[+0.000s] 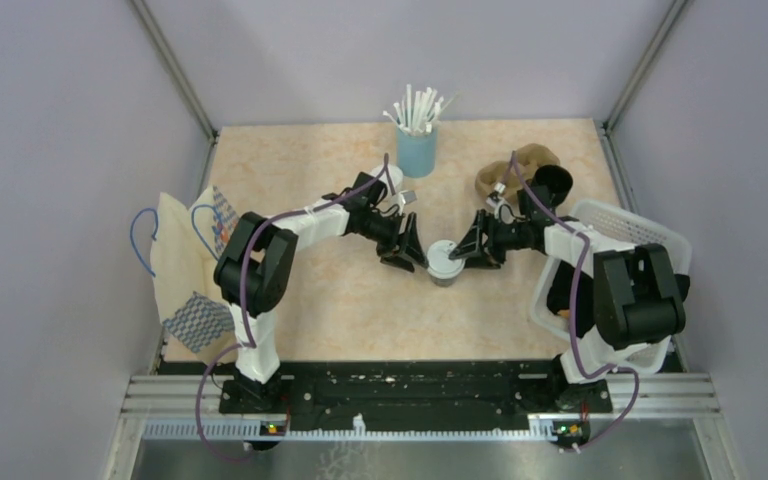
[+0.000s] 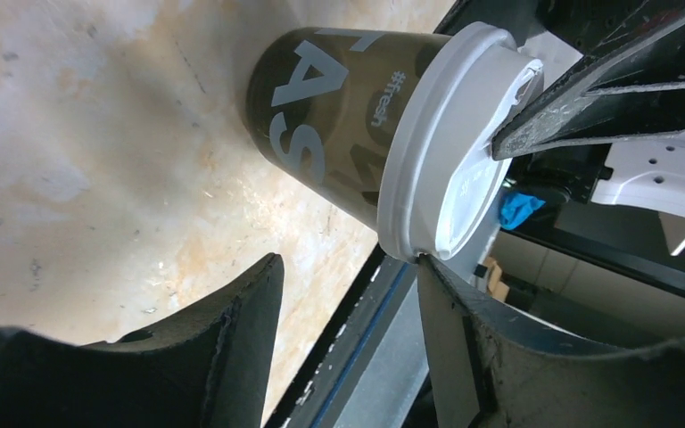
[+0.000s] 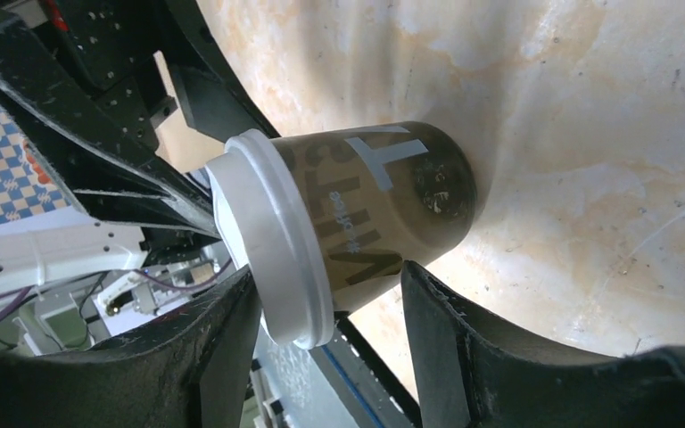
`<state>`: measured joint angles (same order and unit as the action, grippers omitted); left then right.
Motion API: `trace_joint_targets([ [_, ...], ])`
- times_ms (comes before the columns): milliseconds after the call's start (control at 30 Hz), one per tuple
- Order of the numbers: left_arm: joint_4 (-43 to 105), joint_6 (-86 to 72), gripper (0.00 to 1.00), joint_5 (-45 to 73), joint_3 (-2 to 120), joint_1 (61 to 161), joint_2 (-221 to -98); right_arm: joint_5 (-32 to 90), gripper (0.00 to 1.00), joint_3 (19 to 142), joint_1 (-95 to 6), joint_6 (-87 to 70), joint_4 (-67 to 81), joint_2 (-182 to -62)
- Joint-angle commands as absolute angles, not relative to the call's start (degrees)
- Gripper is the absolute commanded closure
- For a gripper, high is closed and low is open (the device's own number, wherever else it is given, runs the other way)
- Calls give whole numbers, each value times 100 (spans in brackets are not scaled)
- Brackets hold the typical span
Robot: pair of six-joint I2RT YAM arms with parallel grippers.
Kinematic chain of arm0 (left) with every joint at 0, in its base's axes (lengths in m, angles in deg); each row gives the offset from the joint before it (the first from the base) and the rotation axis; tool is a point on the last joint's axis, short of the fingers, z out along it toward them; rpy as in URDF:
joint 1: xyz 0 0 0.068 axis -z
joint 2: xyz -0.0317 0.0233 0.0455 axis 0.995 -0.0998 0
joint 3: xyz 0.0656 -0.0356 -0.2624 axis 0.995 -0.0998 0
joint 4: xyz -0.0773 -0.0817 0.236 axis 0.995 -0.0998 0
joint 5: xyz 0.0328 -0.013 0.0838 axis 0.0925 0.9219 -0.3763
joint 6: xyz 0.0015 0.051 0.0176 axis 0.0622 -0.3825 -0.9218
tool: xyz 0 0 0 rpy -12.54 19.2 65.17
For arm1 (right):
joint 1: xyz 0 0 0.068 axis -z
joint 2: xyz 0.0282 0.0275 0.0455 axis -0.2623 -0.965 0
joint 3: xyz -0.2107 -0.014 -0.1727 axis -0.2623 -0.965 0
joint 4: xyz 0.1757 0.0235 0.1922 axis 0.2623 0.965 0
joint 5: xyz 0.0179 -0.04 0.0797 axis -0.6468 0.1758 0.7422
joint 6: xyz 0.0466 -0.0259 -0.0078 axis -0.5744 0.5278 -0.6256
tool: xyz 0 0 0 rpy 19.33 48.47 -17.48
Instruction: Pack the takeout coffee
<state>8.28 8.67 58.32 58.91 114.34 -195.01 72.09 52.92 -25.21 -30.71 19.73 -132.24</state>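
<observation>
The takeout coffee cup is seen upright mid-table, white lid on. The right gripper is spread wide astride it and looks nearer, while the left gripper, equally wide, is held just beside the rim.

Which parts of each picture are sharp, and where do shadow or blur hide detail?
Top external view: even light, faint shadows on the table, the cup small but clear. Left wrist view: cup print sharp, the left fingers dark and blurred. Right wrist view: lid bright, the right fingers dark, soft.
</observation>
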Motion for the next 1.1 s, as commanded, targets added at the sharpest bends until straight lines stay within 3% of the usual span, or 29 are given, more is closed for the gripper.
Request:
trace_joint_targets([
  [0, 625, 501, 34, 5206, 6276, 11446, -19412, 6995, 41, 5654, -2496, -3067, 2108, -13161],
  [267, 382, 388, 24, 5475, 6723, 11384, -19297, 7010, 35, 5820, -2475, -3078, 2263, -13061],
  [500, 394, 485, 22, 5518, 6841, 11369, -19328, 7055, 30, 5753, -2205, -3179, 2340, -12738],
  [667, 639, 711, 30, 5688, 6947, 11361, -19593, 7161, 34, 5621, -1797, -3200, 2352, -12580],
  [733, 719, 773, 34, 5738, 6954, 11356, -19699, 7161, 42, 5583, -1758, -3093, 2437, -12629],
  [1067, 812, 812, 40, 5811, 6851, 11373, -19868, 7225, 54, 5465, -1853, -2669, 2644, -12965],
])
